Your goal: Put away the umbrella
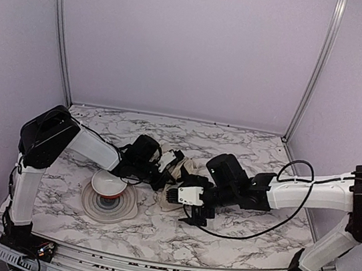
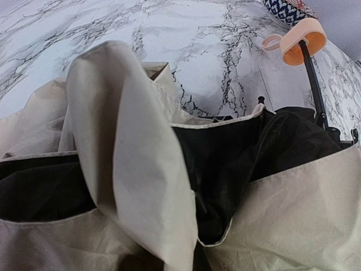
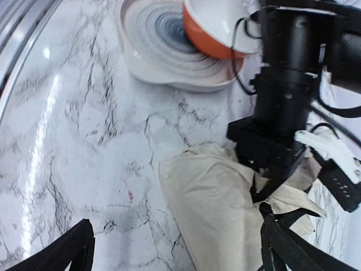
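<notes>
The umbrella (image 1: 183,168) lies crumpled at the middle of the table (image 1: 232,250) (cream outside, black lining showing), with the bowl (image 1: 108,184) near its 8 o'clock. The left gripper (image 1: 164,173) is closed, pinching a fold of fabric. The right gripper (image 3: 175,251), at the umbrella's 5 o'clock, stands wide and holds nothing.

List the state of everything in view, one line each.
Umbrella: collapsed, fabric loose and crumpled on the table.
Bowl: upright on the plate.
Plate: flat on the table.
Left hand: shut, at the umbrella's fabric.
Right hand: open, empty, over the fabric.
</notes>
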{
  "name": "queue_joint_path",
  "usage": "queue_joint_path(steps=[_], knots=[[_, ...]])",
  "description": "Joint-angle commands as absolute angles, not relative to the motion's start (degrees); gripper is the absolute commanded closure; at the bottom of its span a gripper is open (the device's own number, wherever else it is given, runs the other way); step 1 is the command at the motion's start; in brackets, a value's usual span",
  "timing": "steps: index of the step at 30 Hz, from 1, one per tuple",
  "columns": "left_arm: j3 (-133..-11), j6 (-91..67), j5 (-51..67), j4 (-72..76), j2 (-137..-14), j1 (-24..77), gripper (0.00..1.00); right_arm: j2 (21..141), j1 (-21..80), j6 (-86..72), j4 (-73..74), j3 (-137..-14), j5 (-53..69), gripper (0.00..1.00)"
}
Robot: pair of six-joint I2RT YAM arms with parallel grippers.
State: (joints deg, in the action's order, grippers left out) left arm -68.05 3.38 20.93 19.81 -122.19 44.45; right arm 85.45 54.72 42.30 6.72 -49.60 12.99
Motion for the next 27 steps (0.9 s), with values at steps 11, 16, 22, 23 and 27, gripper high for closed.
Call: queue_joint_path(steps=[11,16,22,23,27], knots=[[-69.13,8.91,23.31,7.49,-126.83,44.12,1.0,102.89,53.14,60.91,16.32,-62.88,-1.51,0.03],[-69.6,9.55,24.17,5.44,-127.22,44.12,1.0,106.64,51.1,61.47,19.05,-65.17,-2.46,0.07],[-70.55,10.79,26.26,3.78,-127.18,44.12,1.0,111.72,51.06,56.94,28.12,-70.19,-4.49,0.27],[-70.67,10.91,26.21,3.59,-127.06,44.12,1.0,112.01,51.25,56.05,29.21,-70.52,-4.14,0.32],[-71.35,10.06,26.36,3.3,-125.8,43.3,1.0,111.45,52.93,54.31,30.7,-68.56,-3.68,0.56]])
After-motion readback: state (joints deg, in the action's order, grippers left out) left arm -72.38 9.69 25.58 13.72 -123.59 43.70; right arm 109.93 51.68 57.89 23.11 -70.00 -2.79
